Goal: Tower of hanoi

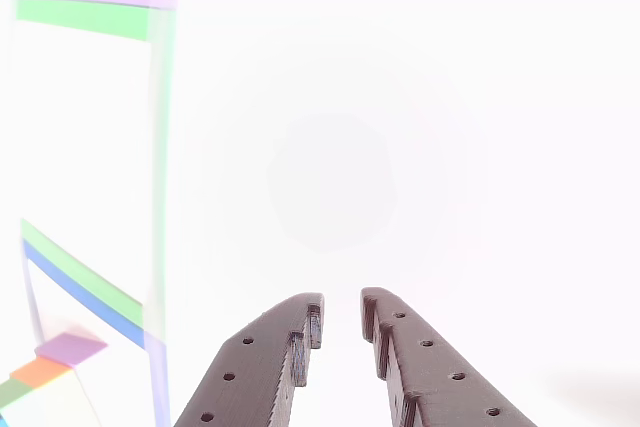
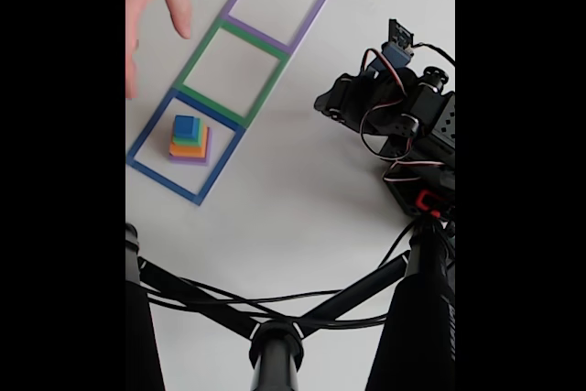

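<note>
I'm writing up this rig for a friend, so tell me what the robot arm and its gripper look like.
In the other view, the gripper has two flat dark brown fingers that look 3D-printed, with rows of small round holes and stepped inner edges. In the fixed view, the arm is black and blocky, with thin red, black and white cables looping over it, a small circuit board on top and a red part lower down.

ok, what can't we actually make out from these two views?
- Gripper: in the other view the bottom edge cuts off the finger bases.
- Table ahead: other view, washed out by glare.
- Block stack: fixed view, too small to show fine detail.
- Hand: cut off at the picture's left edge.
</note>
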